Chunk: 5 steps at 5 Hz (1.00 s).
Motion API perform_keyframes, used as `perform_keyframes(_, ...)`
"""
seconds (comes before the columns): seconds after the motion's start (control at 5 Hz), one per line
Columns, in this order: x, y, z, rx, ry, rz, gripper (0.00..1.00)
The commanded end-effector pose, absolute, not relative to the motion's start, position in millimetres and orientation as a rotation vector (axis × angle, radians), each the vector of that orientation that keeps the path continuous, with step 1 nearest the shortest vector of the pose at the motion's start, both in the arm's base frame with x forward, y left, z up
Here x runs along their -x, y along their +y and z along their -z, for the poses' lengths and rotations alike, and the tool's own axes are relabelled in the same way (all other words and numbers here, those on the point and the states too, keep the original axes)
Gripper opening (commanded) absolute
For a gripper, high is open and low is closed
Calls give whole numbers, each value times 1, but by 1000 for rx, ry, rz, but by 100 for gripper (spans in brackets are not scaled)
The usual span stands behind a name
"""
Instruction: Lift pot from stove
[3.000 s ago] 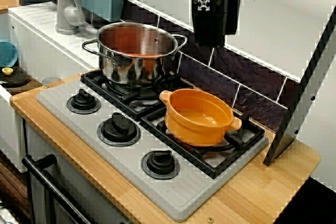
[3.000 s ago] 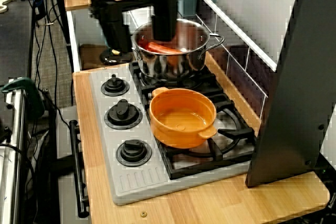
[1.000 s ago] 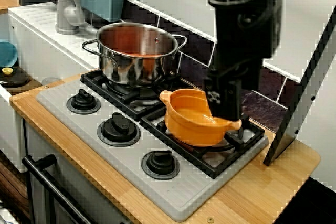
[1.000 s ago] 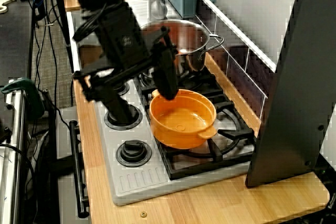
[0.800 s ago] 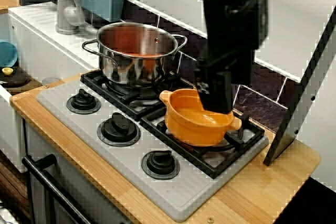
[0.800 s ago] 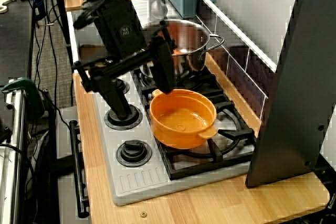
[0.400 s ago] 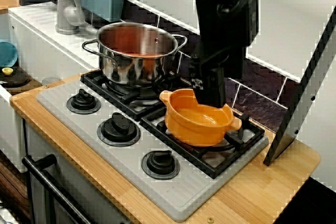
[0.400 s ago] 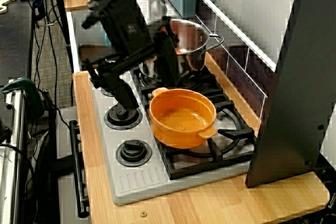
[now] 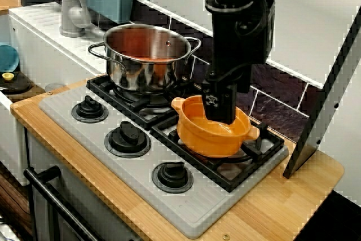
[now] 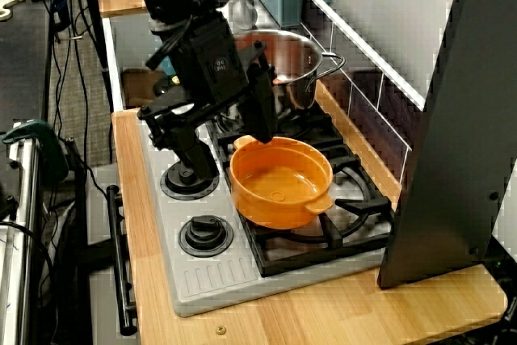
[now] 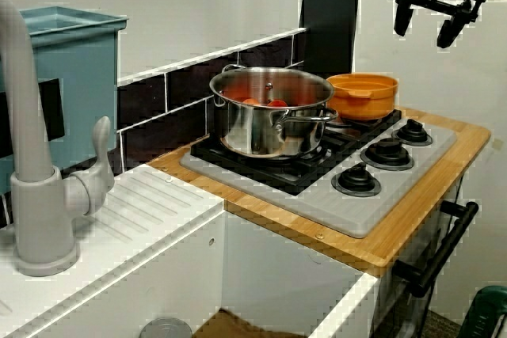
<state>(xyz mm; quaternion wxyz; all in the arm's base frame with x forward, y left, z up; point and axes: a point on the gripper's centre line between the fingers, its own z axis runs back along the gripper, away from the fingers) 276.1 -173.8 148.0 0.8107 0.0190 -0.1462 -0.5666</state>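
- We see even, fairly bright indoor light in all three views, with soft, faint shadows under the cookware.
- Glare shows on the steel pot, whose polished wall mirrors the black grates, and a soft sheen lies on the orange pot.
- Jagged, blocky edges run along high-contrast outlines, such as the dark slanted panel.
- The faucet close to the third camera looks slightly soft.

Arm black, boxy, matte; small white marking on lower housing; gripper black, two straight fingers on crossbar.
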Motion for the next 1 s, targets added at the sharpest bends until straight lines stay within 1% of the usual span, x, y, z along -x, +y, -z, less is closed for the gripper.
perform_keyframes(0.0,-293,-169,-147,-54,-327,1138,100)
perform_keyframes(0.2,-295,-167,-135,-82,-327,1150,100)
perform_keyframes(0.4,-300,-161,-129,-100,-329,1161,100)
perform_keyframes(0.8,-301,-152,-107,-123,-287,1174,100)
